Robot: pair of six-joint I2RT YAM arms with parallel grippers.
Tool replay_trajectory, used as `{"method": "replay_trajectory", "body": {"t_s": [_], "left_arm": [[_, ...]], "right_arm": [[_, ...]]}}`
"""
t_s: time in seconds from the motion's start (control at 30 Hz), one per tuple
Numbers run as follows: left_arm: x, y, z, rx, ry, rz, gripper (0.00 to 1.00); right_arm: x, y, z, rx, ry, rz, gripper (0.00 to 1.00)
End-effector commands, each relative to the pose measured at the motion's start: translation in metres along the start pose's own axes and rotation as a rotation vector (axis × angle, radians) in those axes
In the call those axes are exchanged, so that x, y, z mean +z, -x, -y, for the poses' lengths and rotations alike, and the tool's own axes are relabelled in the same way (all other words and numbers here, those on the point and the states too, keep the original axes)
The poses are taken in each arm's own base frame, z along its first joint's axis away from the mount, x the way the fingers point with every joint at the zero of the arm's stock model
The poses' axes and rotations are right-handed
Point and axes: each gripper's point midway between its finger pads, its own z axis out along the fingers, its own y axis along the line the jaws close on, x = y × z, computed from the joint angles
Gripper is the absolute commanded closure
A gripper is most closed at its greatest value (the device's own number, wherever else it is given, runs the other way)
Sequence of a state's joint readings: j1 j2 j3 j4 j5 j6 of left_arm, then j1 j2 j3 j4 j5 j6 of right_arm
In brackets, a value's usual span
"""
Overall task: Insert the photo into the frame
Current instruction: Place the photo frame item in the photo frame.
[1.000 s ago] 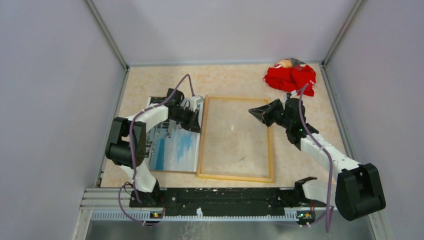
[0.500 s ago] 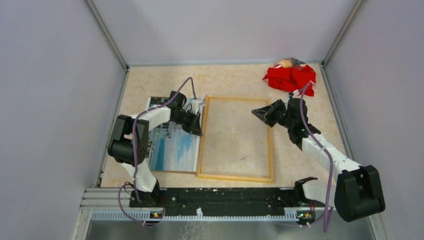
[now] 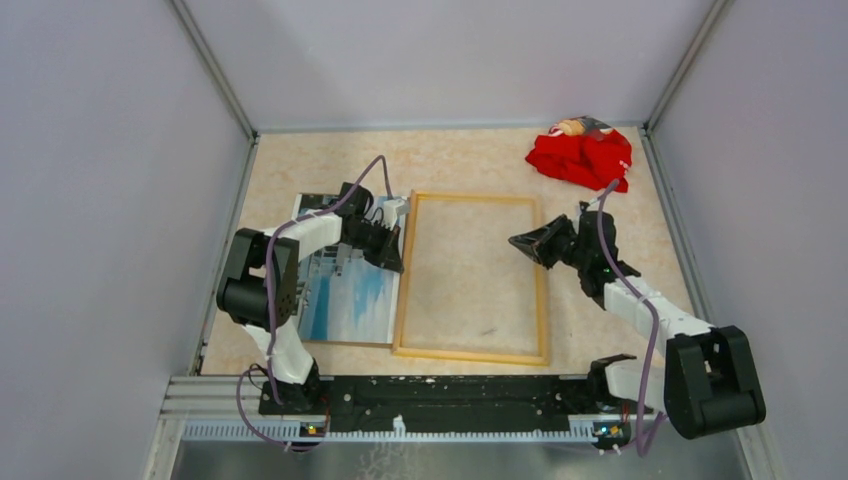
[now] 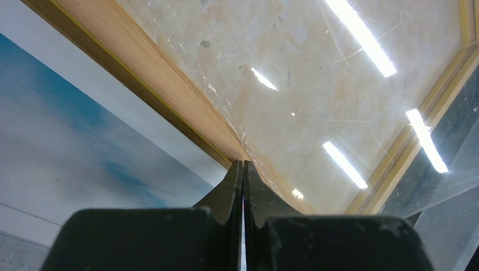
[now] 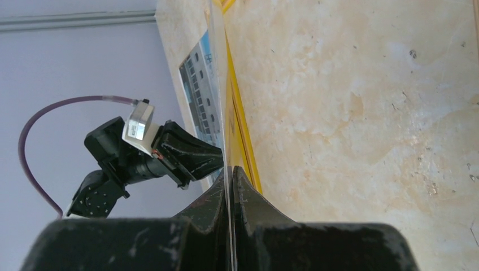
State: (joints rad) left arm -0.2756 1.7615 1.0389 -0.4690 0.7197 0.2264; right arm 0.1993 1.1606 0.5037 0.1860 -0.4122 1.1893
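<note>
Where the beige table (image 3: 470, 160) meets lilac walls (image 3: 450, 60), the left gripper (image 3: 395, 263) is closed at the rail of the frame (image 3: 470, 354), with the photo (image 3: 350, 300) just outside its jaws. The right gripper (image 3: 518, 241) pinches a clear sheet (image 5: 221, 96) and is now nearer its base than a second ago.

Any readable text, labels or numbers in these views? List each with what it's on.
No legible text in any view.
photo: a small dark mark on the building's front, too small to read.
red cloth: a pale patch at its far edge, too blurred to tell if it is print.
frame and clear sheet: no print shows on either.
</note>
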Motion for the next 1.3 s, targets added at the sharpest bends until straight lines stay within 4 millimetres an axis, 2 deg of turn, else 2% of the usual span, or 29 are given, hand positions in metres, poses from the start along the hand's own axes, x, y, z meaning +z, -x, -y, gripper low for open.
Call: {"method": "replay_trajectory", "body": {"t_s": [0.0,0.23,0.57,0.97,1.17,1.27], "left_arm": [[0.006,0.0,-0.003,0.006,0.0,0.005,0.97],[0.01,-0.001,-0.005,0.001,-0.001,0.0,0.98],[0.011,0.0,-0.004,-0.001,-0.004,0.0,0.99],[0.011,0.002,-0.003,0.001,-0.002,0.003,0.99],[0.01,0.004,-0.002,0.002,-0.002,0.005,0.99],[0.009,0.006,-0.001,-0.001,-0.006,0.007,0.96]], "right_arm": [[0.001,0.001,-0.009,-0.014,0.061,-0.006,1.0],[0.002,-0.003,-0.004,-0.03,0.057,-0.037,1.0],[-0.001,-0.007,0.014,-0.055,0.033,-0.081,1.0],[0.003,-0.01,0.015,-0.094,0.038,-0.131,1.0],[0.002,-0.014,0.022,-0.114,0.024,-0.168,1.0],[0.001,-0.014,0.024,-0.119,0.025,-0.172,1.0]]}}
